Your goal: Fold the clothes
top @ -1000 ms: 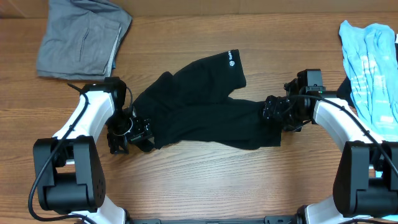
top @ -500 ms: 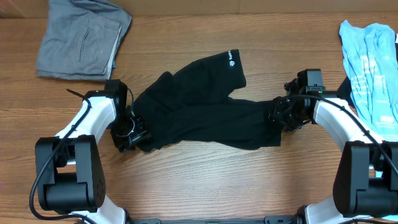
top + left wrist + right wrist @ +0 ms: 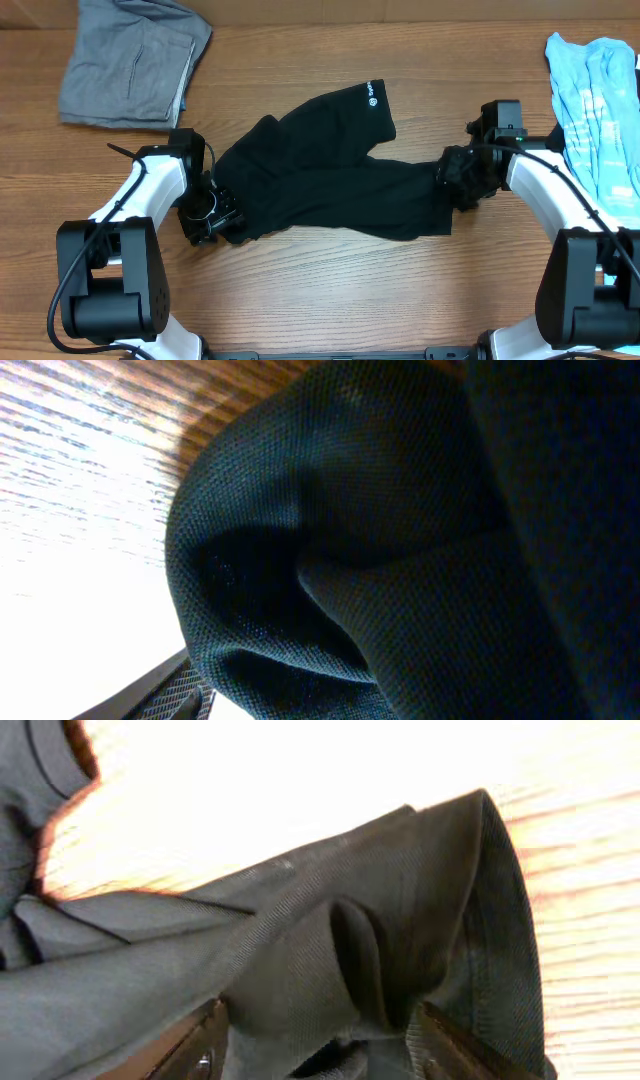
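Note:
The clothes (image 3: pixel 330 180), a black short-sleeved T-shirt, lie crumpled across the middle of the wooden table (image 3: pixel 320 290), with a white round logo (image 3: pixel 371 98) on the sleeve hem pointing to the back. My left gripper (image 3: pixel 213 218) is at the shirt's left end, part open around a bulge of black fabric (image 3: pixel 400 560); only one finger (image 3: pixel 160 695) shows beside it. My right gripper (image 3: pixel 452 185) is at the shirt's right end. In the right wrist view a fold of the fabric (image 3: pixel 300 950) sits between its two fingers (image 3: pixel 460 1045), but it is still part open.
A grey folded garment (image 3: pixel 130 60) lies at the back left corner. A light blue printed shirt (image 3: pixel 600 100) lies along the right edge, just behind the right arm. Bare wood runs along the front of the table.
Both grippers have partly closed from wide open at the shirt's ends. The left one stayed almost in place; the right one shifted a little to the right and back.

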{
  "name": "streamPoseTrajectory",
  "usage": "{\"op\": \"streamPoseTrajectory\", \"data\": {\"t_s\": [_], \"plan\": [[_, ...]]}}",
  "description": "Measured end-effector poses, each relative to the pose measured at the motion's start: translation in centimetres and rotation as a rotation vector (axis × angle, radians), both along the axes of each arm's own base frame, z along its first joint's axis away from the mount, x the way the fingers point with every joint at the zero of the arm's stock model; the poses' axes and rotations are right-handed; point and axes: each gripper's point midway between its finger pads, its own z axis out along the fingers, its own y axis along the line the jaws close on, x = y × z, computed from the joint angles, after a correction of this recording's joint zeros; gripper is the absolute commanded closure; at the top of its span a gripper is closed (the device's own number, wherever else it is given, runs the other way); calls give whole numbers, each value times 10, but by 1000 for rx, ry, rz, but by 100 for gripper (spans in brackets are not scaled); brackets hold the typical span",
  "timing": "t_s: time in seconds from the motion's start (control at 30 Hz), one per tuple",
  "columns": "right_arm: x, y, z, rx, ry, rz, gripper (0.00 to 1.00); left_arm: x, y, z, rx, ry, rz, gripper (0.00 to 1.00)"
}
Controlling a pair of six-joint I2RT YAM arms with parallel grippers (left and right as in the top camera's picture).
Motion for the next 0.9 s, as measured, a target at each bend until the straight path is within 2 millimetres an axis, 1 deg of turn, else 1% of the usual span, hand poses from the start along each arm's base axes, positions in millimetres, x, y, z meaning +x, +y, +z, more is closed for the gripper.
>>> {"op": "streamPoseTrajectory", "data": {"t_s": [0.1, 0.2, 0.3, 0.37, 0.43, 0.5, 0.53, 0.57, 0.67, 0.73, 0.83, 0.9], "plan": [[-8, 9, 1, 41, 25, 55, 39, 0, 0, 0, 0, 0, 0, 32], [-10, 19, 1, 63, 20, 109, 39, 0, 0, 0, 0, 0, 0, 32], [-17, 31, -6, 74, 26, 152, 39, 0, 0, 0, 0, 0, 0, 32], [-27, 38, -12, 80, 50, 180, 39, 0, 0, 0, 0, 0, 0, 32], [-29, 42, -13, 82, 52, 195, 39, 0, 0, 0, 0, 0, 0, 32], [-26, 42, -13, 78, 39, 198, 40, -1, 0, 0, 0, 3, 0, 32], [-25, 42, -13, 76, 35, 197, 42, -1, 0, 0, 1, 5, 0, 32], [-24, 42, -12, 73, 30, 198, 47, -1, 0, 0, 1, 4, 0, 32], [-22, 40, -13, 63, 23, 201, 67, -1, 0, 0, 3, 5, 0, 31], [-22, 39, -13, 57, 23, 199, 78, -2, 0, 0, 3, 7, -1, 31], [-24, 38, -13, 53, 30, 197, 82, -2, 0, 0, 3, 7, -1, 32], [-26, 38, -14, 55, 40, 191, 89, -2, 0, 0, 3, 8, -1, 32]]}}
